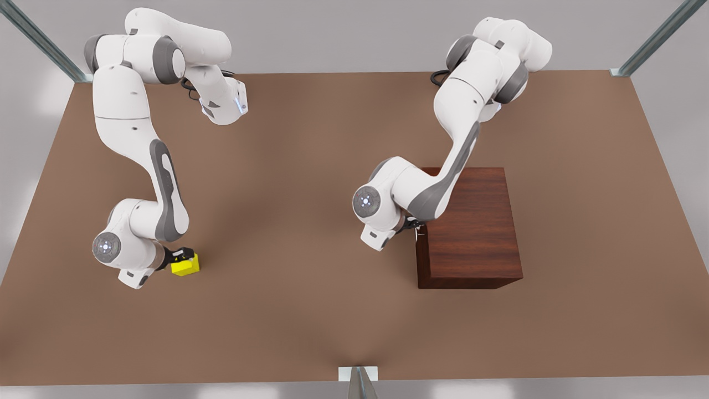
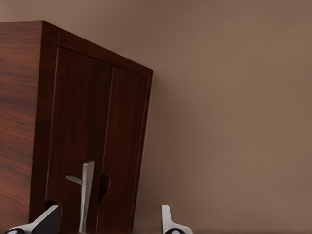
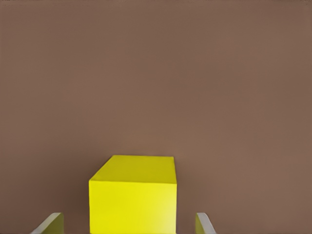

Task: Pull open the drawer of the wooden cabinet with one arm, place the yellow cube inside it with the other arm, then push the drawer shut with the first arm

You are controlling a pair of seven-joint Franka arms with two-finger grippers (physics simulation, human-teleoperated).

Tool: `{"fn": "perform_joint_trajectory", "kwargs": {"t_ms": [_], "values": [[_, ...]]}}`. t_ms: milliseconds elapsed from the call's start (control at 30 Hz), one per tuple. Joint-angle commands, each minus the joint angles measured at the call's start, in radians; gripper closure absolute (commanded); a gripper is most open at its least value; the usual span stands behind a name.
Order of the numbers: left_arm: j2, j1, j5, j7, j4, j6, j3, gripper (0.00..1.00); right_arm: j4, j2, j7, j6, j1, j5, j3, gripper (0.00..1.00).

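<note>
Start at the left gripper [image 2: 107, 224]: your left wrist view shows its two fingers [image 2: 46, 222] spread wide, one on each side of the thin silver bar handle [image 2: 87, 195], with a clear gap on both sides. The handle is not clamped. In the front view, this left gripper [image 1: 416, 226] sits at the face of the wooden cabinet [image 1: 473, 233] that is turned toward the front view's left. The handle belongs to the drawer [image 2: 97, 146], whose front panel lies flush with the cabinet front, so treat the drawer as closed. The cabinet stands on the brown table [image 1: 310, 310], toward the front view's right.

Next, check the right gripper [image 3: 129, 226]. Your right wrist view shows its fingertips [image 3: 51, 224] set wide apart, flanking the yellow cube [image 3: 132, 195] with table surface visible between each tip and the cube's sides. Nothing is gripped. In the front view, the right gripper [image 1: 178, 256] is low over the table at the front view's left, and the yellow cube [image 1: 185, 266] rests on the table surface just below it.

Note the spacing: the cube and the cabinet are well apart, with open table between them. Each arm reaches down from its base at the table's far edge.
</note>
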Motion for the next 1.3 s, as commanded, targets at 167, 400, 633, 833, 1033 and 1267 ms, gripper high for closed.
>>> {"fn": "perform_joint_trajectory", "kwargs": {"t_ms": [167,400,633,833,1033,1267], "values": [[-0.001,0.002,-0.002,-0.091,-0.001,-0.022,-0.001,0.00,-0.020,0.023,-0.083,0.092,-0.002,0.011,0.000,0.00],[0.002,0.014,-0.005,-0.073,-0.012,-0.017,-0.001,0.00,-0.038,0.057,-0.072,0.128,0.000,0.012,0.000,0.00],[0.028,0.015,-0.020,-0.065,-0.011,0.006,-0.003,0.00,-0.038,0.069,-0.069,0.135,0.001,0.015,0.000,0.00],[0.038,0.012,-0.028,-0.068,-0.003,0.021,-0.015,0.00,-0.040,0.075,-0.069,0.135,0.001,0.015,0.000,0.12],[0.038,0.003,-0.043,-0.070,0.003,0.030,-0.026,0.00,-0.026,0.068,-0.081,0.118,0.008,0.014,0.000,0.46],[0.038,-0.037,-0.043,-0.094,0.014,0.053,-0.032,0.00,0.063,0.052,-0.072,-0.005,0.035,0.012,0.003,0.46]]}}
